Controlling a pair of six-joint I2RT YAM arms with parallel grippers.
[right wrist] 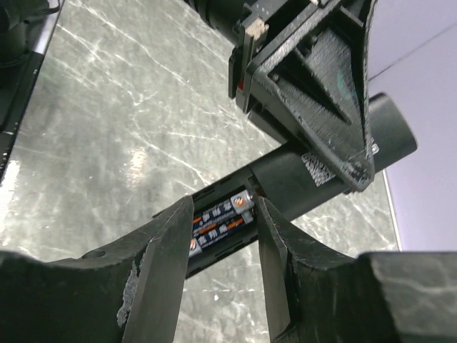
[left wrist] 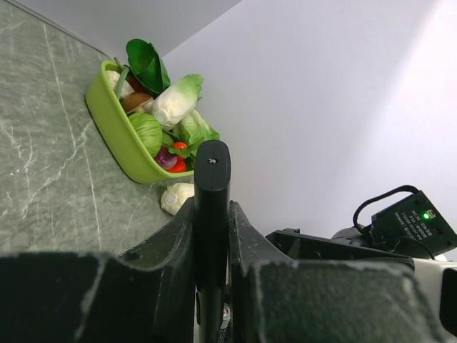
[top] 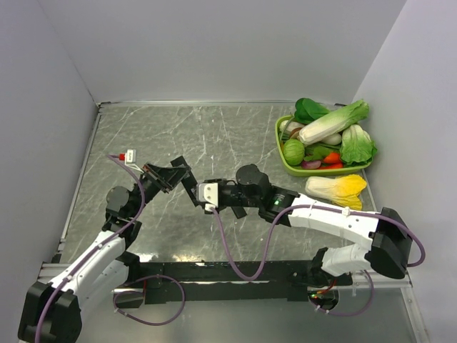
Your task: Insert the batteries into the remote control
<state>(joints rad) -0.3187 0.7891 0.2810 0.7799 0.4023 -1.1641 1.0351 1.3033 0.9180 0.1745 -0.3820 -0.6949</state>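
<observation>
Over the grey marbled table (top: 214,136) we see the left gripper (left wrist: 212,209) clamped tight on the remote control (left wrist: 212,168). Its rounded end juts beyond those jaws and much of the rest shows on the other side of the fingers. The right gripper (right wrist: 223,206) stands partly parted with no clear hold on anything. Its jaws straddle the open bay, where the batteries (right wrist: 220,220) lie between them. We cannot tell whether its pads touch the casing, and the bay's near end is hidden behind the fingers.
</observation>
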